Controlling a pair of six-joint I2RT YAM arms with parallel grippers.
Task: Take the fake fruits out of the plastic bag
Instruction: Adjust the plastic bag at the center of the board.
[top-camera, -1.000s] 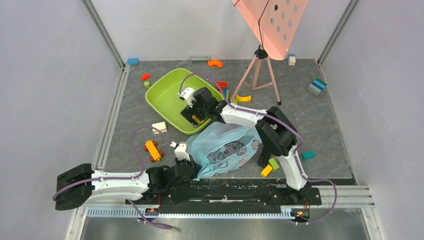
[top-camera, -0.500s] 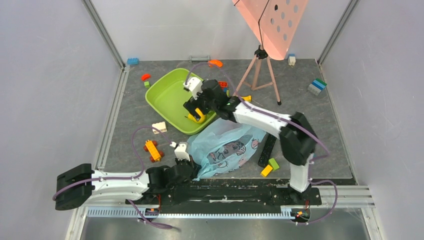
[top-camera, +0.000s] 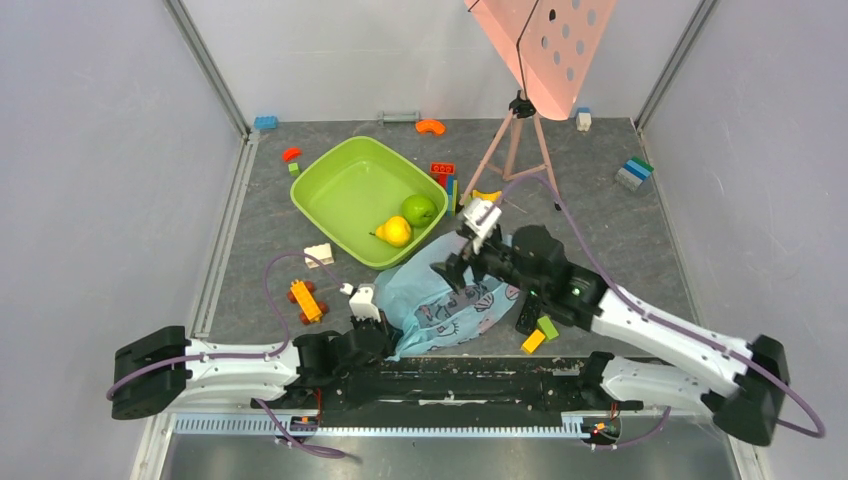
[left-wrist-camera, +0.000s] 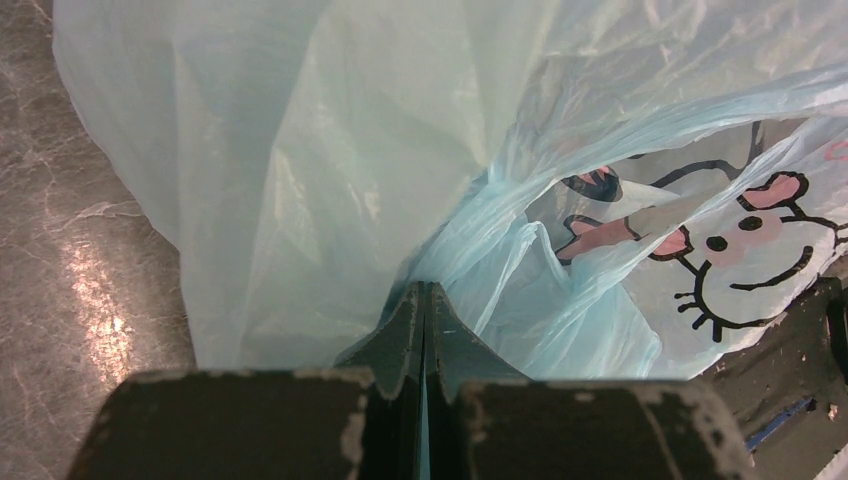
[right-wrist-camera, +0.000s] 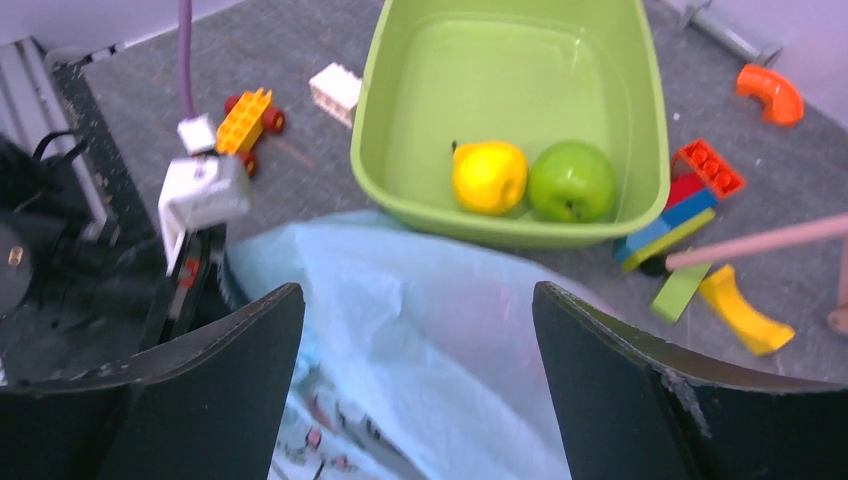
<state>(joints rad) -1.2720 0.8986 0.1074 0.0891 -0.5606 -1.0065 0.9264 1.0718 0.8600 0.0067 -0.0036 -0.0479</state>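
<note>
The light-blue plastic bag (top-camera: 450, 297) with cartoon prints lies crumpled near the front of the table. My left gripper (top-camera: 390, 345) is shut on the bag's near-left edge; in the left wrist view a thin fold of the bag (left-wrist-camera: 350, 150) is pinched between the closed jaws of that gripper (left-wrist-camera: 422, 292). My right gripper (top-camera: 452, 275) hovers open over the bag's top, and the bag (right-wrist-camera: 420, 340) shows between the fingers of that gripper (right-wrist-camera: 418, 300) with nothing gripped. Two fake fruits, a yellow one (top-camera: 395, 231) (right-wrist-camera: 489, 176) and a green apple (top-camera: 419, 209) (right-wrist-camera: 571, 180), lie in the lime-green tub (top-camera: 340, 190).
A pink tripod stand (top-camera: 515, 150) rises behind the bag. Toy blocks are scattered about: an orange car (top-camera: 307, 300), a white block (top-camera: 319, 254), green and yellow blocks (top-camera: 540, 333), a yellow arch (right-wrist-camera: 740, 312) and stacked blocks (right-wrist-camera: 668, 222) right of the tub.
My right gripper held the yellow fruit over the tub, let it go there beside the green apple, and has drawn back over the bag. The left arm has not moved.
</note>
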